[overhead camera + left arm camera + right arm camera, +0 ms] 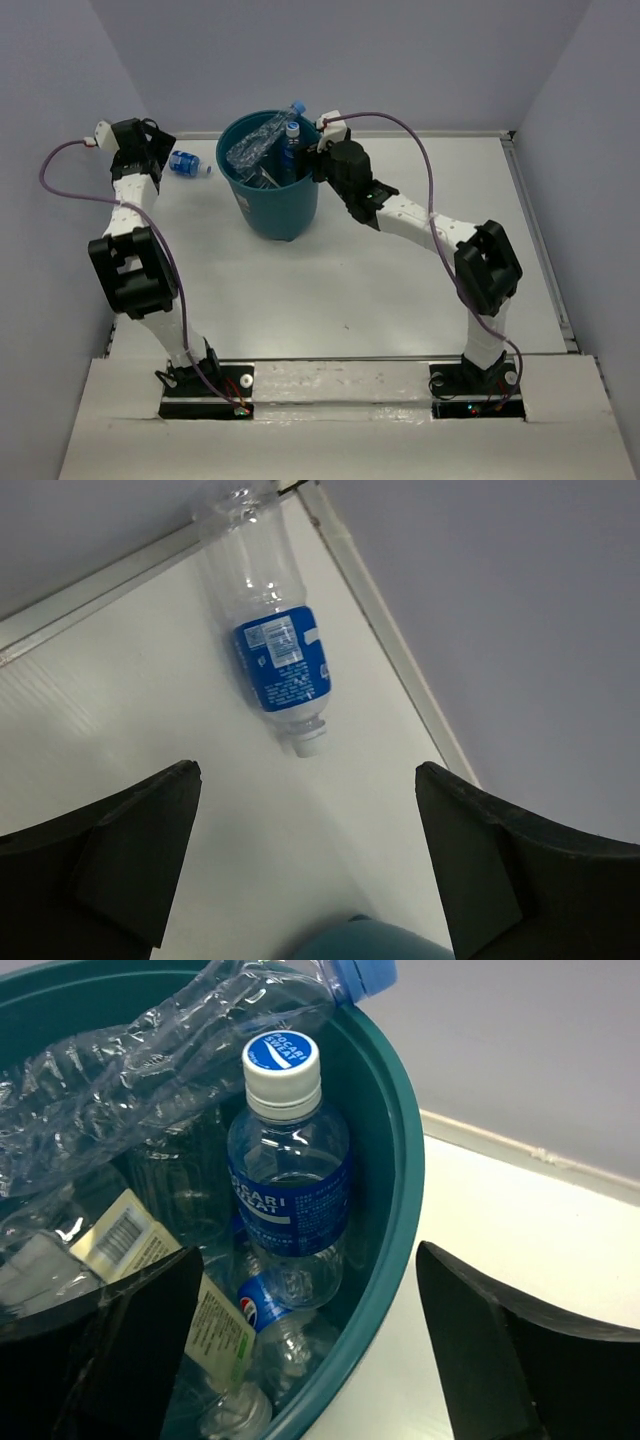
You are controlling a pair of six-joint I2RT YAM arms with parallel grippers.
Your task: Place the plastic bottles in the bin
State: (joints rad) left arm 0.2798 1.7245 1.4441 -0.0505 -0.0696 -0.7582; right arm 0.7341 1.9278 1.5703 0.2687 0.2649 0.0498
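Observation:
The teal bin (277,215) stands at the back middle of the table and holds several clear bottles (262,145). In the right wrist view an upright blue-labelled bottle (288,1185) stands inside the bin (400,1170), beside a crumpled big bottle (170,1070) with a blue cap. One small bottle (188,163) with a blue label lies on the table left of the bin; it also shows in the left wrist view (278,660), capped. My left gripper (305,825) is open and empty, a little short of that bottle. My right gripper (310,1345) is open and empty over the bin's right rim.
The table's raised back edge (390,620) and the grey wall run just behind the lying bottle. The bin's rim (370,942) shows at the bottom of the left wrist view. Grey walls close in both sides of the table.

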